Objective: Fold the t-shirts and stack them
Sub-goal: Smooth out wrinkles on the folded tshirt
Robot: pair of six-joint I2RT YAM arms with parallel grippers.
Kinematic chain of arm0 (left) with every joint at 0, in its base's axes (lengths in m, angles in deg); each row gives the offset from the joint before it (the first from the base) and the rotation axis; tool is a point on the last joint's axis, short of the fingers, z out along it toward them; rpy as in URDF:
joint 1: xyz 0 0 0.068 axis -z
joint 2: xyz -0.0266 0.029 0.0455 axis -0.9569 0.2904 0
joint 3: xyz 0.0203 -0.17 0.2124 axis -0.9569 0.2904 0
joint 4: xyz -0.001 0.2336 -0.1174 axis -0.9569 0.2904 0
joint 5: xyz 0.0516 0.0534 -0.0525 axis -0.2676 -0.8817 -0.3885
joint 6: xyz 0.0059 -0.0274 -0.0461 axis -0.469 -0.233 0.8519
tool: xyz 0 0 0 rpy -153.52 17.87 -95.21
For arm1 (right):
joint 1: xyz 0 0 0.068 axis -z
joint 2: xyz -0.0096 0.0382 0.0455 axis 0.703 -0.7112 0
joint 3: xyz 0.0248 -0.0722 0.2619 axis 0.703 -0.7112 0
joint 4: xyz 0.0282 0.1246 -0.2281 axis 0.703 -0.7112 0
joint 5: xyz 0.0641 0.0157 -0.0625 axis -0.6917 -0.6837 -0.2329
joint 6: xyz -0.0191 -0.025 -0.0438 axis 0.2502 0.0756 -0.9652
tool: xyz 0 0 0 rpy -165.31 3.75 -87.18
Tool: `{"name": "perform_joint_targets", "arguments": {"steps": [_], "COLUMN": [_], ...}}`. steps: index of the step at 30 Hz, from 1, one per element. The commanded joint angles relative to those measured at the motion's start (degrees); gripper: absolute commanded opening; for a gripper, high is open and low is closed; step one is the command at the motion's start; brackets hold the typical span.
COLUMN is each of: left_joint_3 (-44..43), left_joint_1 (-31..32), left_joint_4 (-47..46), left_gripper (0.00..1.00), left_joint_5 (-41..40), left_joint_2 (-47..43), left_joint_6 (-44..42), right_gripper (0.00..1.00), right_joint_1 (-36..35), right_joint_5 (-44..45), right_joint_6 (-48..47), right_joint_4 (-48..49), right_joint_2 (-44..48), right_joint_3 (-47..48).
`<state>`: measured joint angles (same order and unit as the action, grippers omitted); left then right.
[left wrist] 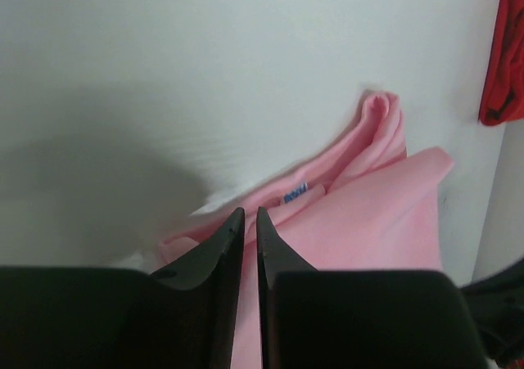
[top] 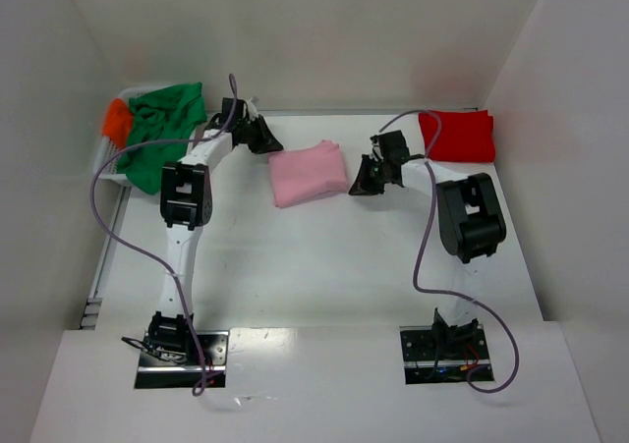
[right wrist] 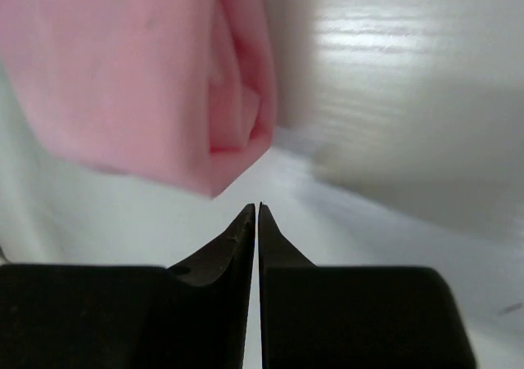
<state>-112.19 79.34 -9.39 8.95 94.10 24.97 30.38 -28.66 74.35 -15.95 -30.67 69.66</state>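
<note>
The light pink t-shirt (top: 308, 173) lies folded in a small rectangle at mid-table. My left gripper (top: 267, 140) sits at its far left corner. In the left wrist view the left gripper (left wrist: 250, 212) has its jaws a narrow slit apart over the pink t-shirt (left wrist: 368, 222), whose neck label (left wrist: 295, 194) shows just ahead. My right gripper (top: 359, 186) is at the shirt's right edge. In the right wrist view the right gripper (right wrist: 255, 206) is shut and empty, just short of the pink t-shirt (right wrist: 123, 66). A folded red t-shirt (top: 457, 136) lies at the far right.
A green t-shirt (top: 167, 119) and an orange one (top: 116, 121) are heaped at the far left corner over a white rack (top: 106, 163). White walls enclose the table on three sides. Purple cables (top: 425, 247) trail from both arms.
</note>
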Motion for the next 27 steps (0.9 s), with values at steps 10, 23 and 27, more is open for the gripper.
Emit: {"name": "perform_joint_targets", "arguments": {"steps": [10, 23, 27], "left_joint_3": [-27.09, 30.54, 38.74], "left_joint_1": [1.77, 8.8, 11.35], "left_joint_4": [24.27, -11.22, -17.03], "left_gripper": [0.26, 0.0, 0.0], "left_joint_5": [-2.25, -2.09, -2.78], "left_joint_2": [3.68, -29.89, -30.61], "left_joint_6": [-12.91, -2.82, 1.76], "right_gripper": [0.2, 0.12, 0.12], "right_joint_1": [-1.62, -1.62, -1.62], "right_joint_5": [3.9, -4.98, -6.65], "right_joint_6": [-0.19, 0.7, -0.45], "right_joint_4": [4.59, 9.0, 8.37], "right_joint_2": [11.34, -0.07, -5.96], "right_joint_3": [-3.58, 12.06, 16.46]}}
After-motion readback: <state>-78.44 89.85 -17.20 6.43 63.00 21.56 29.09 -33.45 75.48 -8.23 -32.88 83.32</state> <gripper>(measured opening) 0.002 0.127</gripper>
